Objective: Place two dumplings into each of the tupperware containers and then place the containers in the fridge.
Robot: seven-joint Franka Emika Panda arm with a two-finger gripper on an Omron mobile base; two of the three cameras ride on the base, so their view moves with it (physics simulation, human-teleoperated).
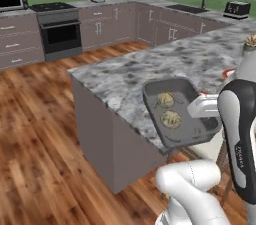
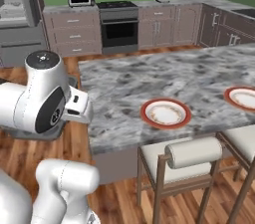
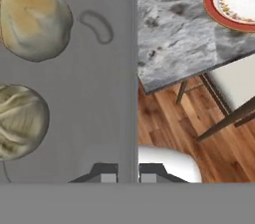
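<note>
Gripping the near wall of the grey tupperware container (image 1: 181,111), the gripper (image 3: 128,173) has its fingers narrowed on the rim. The tray tilts over the marble island's (image 1: 165,64) corner (partly past the edge), two dumplings (image 1: 166,100) inside. A red-rimmed plate (image 2: 165,113) lies nearby.

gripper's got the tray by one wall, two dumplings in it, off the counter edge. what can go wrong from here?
1. The shallow translucent grey tray is pinched by only one low wall between the dark fingers; it might tilt or slip.
2. The two tan lumpy dumplings lie loose and could roll out over the low walls.
3. The tray hangs partly past the grey marble counter edge above the wooden floor, so a drop likely lands there.
</note>
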